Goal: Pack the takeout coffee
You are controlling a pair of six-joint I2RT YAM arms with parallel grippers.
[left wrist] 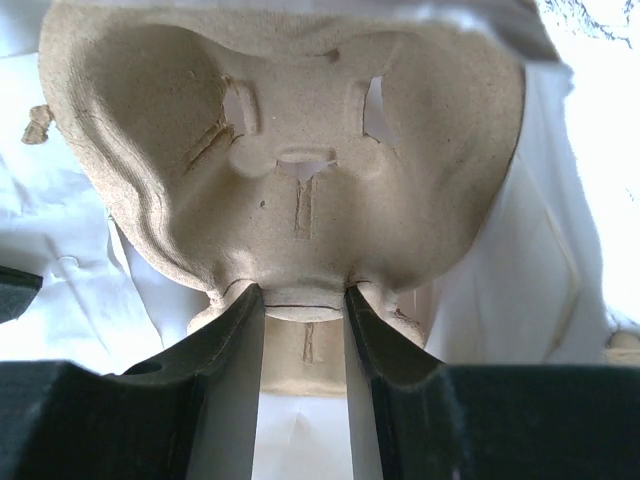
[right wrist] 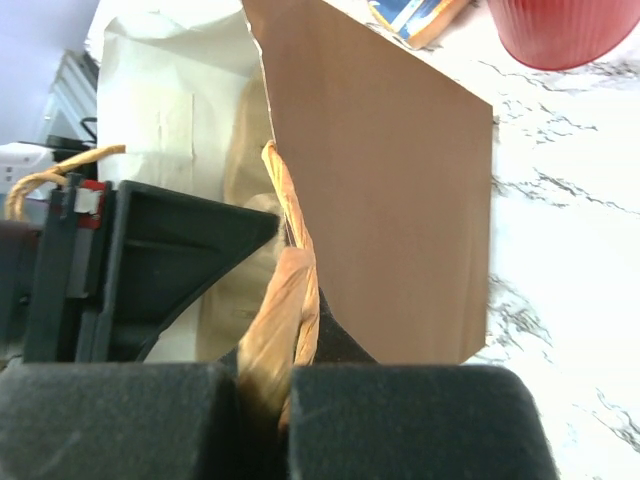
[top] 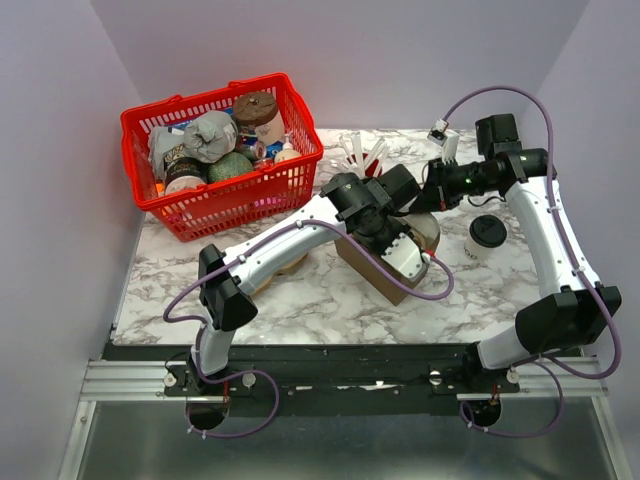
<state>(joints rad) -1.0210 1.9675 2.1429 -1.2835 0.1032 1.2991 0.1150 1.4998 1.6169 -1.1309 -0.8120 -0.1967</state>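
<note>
The table (top: 330,300) has a white marble-patterned top with grey veins, set in a corner of plain pale lavender walls (top: 350,50). A metal rail (top: 130,380) runs along its near edge, where the arm bases are bolted. At the back left stands a red basket (top: 240,205), crowded with tubs and wrapped goods. The takeout coffee (top: 487,235) stands upright on the bare marble on the right side, black lid on. It is close beside the right arm and near the brown paper bag (right wrist: 400,200), but outside it and apart from both grippers. The bag stands at mid-table with the two arms meeting over it. The left gripper (left wrist: 305,325) has its fingers (left wrist: 230,380) partly closed, pressed against either side of a tab on the edge of a moulded pulp cup carrier (left wrist: 300,150), with white paper showing around it. The right gripper (right wrist: 290,400) is fully closed, pinching the bag's twisted paper handle (right wrist: 292,290). A red cup (right wrist: 560,30) sits on the marble beyond the bag.
</note>
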